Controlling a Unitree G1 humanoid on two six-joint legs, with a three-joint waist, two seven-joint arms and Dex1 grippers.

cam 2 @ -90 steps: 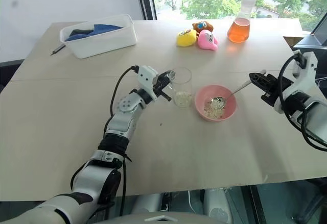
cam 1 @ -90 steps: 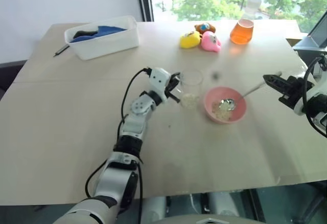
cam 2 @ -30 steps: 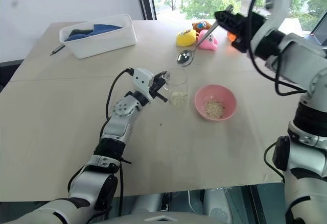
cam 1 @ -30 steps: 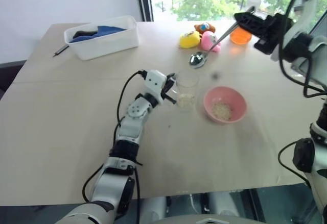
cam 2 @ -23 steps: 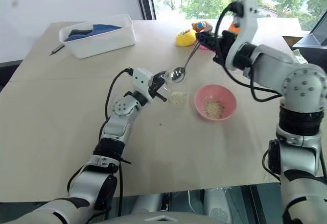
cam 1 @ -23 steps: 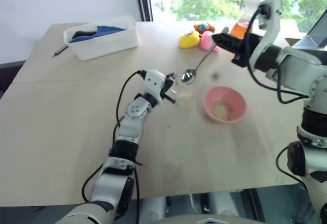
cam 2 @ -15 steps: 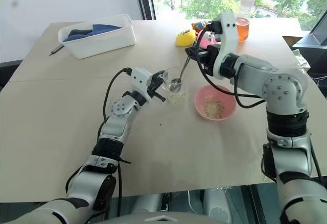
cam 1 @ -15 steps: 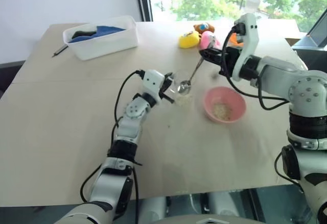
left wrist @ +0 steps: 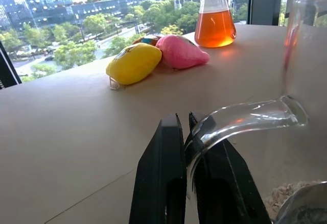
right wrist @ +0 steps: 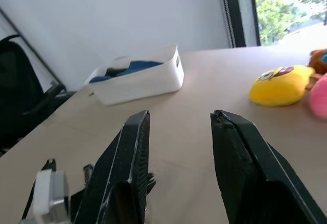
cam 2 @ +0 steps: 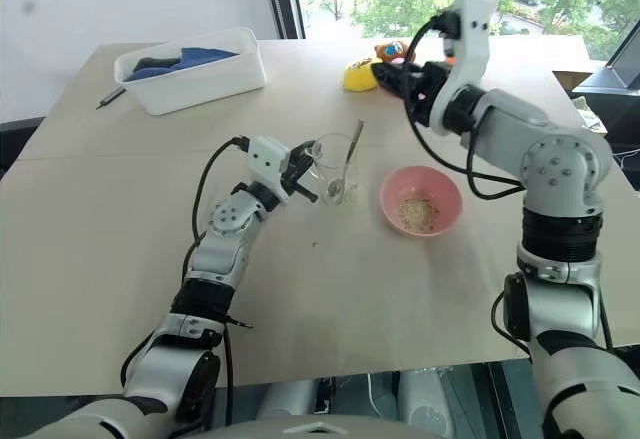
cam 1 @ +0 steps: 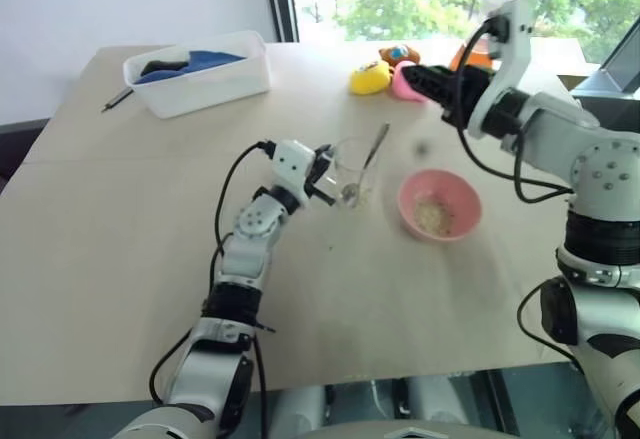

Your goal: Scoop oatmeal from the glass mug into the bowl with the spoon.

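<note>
The glass mug (cam 1: 352, 169) sits near the middle of the frame on the pale worktop (cam 1: 120, 239), and the left pincer (left wrist: 185, 132) is pinched tight on its clear handle, 2 black fingers pressed together around the glass loop. The spoon (cam 1: 366, 162) stands inside the mug by itself, bowl end down in the oatmeal (left wrist: 286, 196) at the bottom, handle leaning out over the rim toward the upper right.

The right pincer (right wrist: 179, 122) hangs up in the upper right of the frame, well apart from the spoon, fingers spread with nothing between them.

The bowl (cam 1: 440, 204), pink, is just right of the mug, with a small heap of flakes in the middle of it.

Further back: a yellow toy (cam 1: 371, 78) and a pink toy (left wrist: 180, 52) side by side, a flask of orange liquid (left wrist: 215, 19) behind them, and a white tub (cam 1: 200, 72) with blue stuff in the upper left, a dark pen (cam 1: 118, 99) lying just beside it.
</note>
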